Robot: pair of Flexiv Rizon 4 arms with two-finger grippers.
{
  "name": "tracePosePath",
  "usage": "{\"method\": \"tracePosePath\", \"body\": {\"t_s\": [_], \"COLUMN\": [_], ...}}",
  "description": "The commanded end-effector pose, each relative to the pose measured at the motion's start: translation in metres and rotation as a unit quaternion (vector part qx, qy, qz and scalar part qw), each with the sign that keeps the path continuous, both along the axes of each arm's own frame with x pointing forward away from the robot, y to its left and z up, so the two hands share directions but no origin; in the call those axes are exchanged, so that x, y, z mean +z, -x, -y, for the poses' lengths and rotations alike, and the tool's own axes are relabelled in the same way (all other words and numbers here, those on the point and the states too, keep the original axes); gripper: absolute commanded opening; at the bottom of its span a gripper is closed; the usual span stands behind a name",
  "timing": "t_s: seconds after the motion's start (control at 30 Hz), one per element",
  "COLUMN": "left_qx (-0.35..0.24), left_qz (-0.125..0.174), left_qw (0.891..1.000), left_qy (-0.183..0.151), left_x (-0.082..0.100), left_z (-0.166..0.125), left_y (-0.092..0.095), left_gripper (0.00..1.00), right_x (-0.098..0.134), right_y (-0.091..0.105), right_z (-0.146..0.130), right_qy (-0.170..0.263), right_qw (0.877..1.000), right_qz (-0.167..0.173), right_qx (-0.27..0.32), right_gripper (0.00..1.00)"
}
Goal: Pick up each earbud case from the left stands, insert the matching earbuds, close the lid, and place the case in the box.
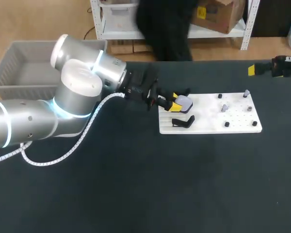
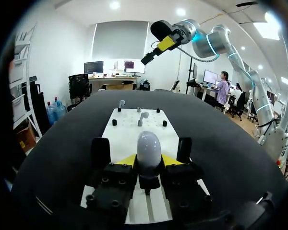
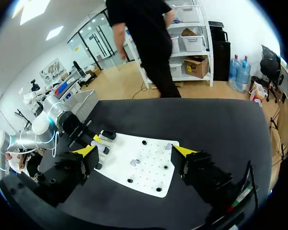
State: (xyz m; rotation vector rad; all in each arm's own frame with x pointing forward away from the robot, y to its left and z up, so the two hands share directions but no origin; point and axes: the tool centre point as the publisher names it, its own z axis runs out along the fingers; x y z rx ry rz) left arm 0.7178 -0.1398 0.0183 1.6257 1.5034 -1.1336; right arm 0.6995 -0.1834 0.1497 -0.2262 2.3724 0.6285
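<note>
Head view: left gripper (image 1: 176, 103) pinches the pale earbud case (image 1: 184, 101) over the white board's (image 1: 233, 127) left end; grey box (image 1: 19, 68) sits far left. Left wrist view: both yellow tips press the case's sides. Right wrist view: right gripper (image 3: 135, 152) hangs spread wide above the table.

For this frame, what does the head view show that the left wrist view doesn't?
Only the head view: the grey box at the table's far left, and the left arm reaching across to the board. Only the left wrist view: the left pincer up close, its yellow tips pressed on the earbud case from both sides. Both: the white board, the earbuds standing on it, and the right pincer, away from the board.
</note>
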Motion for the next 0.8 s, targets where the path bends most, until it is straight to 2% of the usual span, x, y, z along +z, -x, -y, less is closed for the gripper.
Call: {"method": "tracePosePath", "body": {"t_s": [0.03,0.2,0.37,0.53,0.8], "left_qx": [0.001,0.017,0.023,0.022,0.032], "left_qz": [0.007,0.020,0.029,0.037,0.057], "left_qw": [1.000,0.998,0.993,0.985,0.979], "left_qy": [0.012,0.049,0.112,0.165,0.194], "left_x": [0.011,0.038,0.075,0.105,0.129], "left_z": [-0.005,-0.020,-0.033,-0.035,-0.038], "left_y": [0.003,0.006,0.015,0.027,0.041], "left_gripper": [0.00,0.00,0.00,0.00,0.00], "right_x": [0.000,0.000,0.000,0.000,0.000], "right_y": [0.000,0.000,0.000,0.000,0.000], "right_z": [0.001,0.001,0.001,0.001,0.001], "right_qy": [-0.001,-0.001,-0.001,-0.001,-0.001], "right_qw": [1.000,1.000,1.000,1.000,1.000], "right_qz": [0.000,0.000,0.000,0.000,0.000], "right_qx": [0.001,0.001,0.001,0.001,0.001], "right_gripper": [1.00,1.00,1.00,1.00,1.00]}}
